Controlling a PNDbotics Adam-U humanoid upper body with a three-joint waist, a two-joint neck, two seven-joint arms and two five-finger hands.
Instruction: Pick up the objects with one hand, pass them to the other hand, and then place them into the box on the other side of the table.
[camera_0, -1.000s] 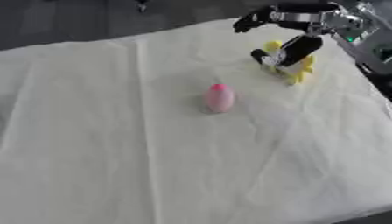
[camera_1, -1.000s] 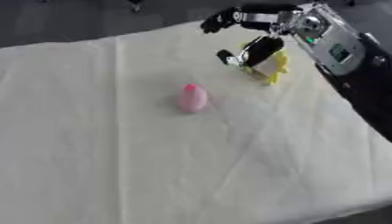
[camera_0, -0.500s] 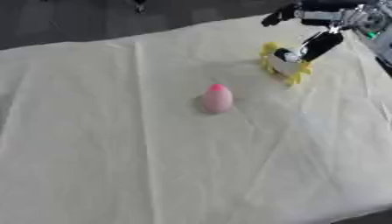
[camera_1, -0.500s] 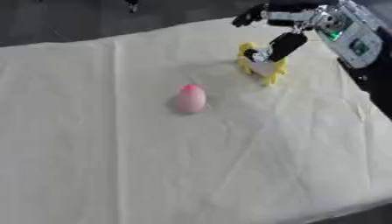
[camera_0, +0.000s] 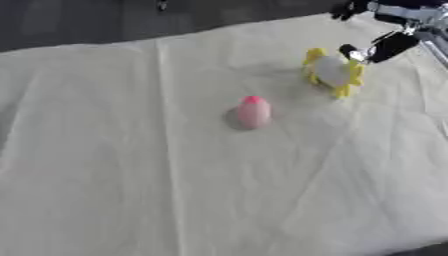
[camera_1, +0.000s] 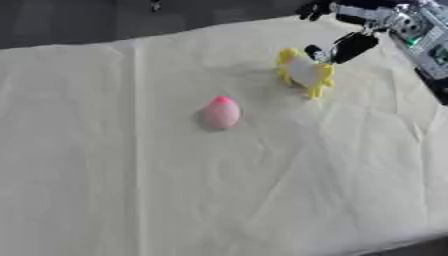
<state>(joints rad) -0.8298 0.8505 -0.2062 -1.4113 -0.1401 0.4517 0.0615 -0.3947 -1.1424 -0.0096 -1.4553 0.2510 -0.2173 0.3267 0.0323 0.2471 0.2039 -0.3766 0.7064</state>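
Note:
A pink egg-shaped object (camera_0: 254, 112) lies near the middle of the cream cloth. Up and to the right of it sits a yellow and white toy (camera_1: 304, 71) on the cloth. My right hand (camera_1: 372, 17) hovers at the top right corner, just beyond the toy. It is open, its fingers spread, and one dark finger (camera_1: 353, 47) points down toward the toy's right edge, close to it and holding nothing. My left hand shows in neither view.
The cream cloth (camera_0: 131, 175) covers the whole table, with creases running down it. Beyond its far edge is dark floor (camera_0: 79, 20). My right forearm (camera_1: 426, 40) comes in along the upper right edge. No box shows in either view.
My right hand, which had its fingers round the yellow toy, has let go and drawn back up and to the right. The toy and the pink object stay where they were.

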